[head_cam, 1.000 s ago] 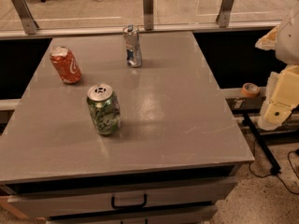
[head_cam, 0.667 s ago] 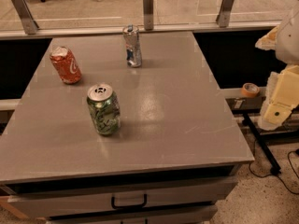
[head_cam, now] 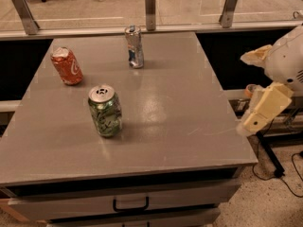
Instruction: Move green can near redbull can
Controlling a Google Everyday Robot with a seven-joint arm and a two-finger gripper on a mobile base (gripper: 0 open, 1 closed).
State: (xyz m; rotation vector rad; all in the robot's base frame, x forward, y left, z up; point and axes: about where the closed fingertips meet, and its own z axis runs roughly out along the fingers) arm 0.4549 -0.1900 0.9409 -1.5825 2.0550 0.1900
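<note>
Standing upright: green can (head_cam: 105, 110), green-white pattern, silver top | end effector (head_cam: 259, 112) right of table (head_cam: 189, 103), open

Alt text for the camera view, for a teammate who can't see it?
The green can stands upright front left on the grey table, apart from the dented redbull can at the back edge; a red cola can sits at left. The end effector hangs beyond the table's right edge.

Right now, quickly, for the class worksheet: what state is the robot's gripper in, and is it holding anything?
Gripper: beside the right edge of the grey table, holding nothing; it is open.
</note>
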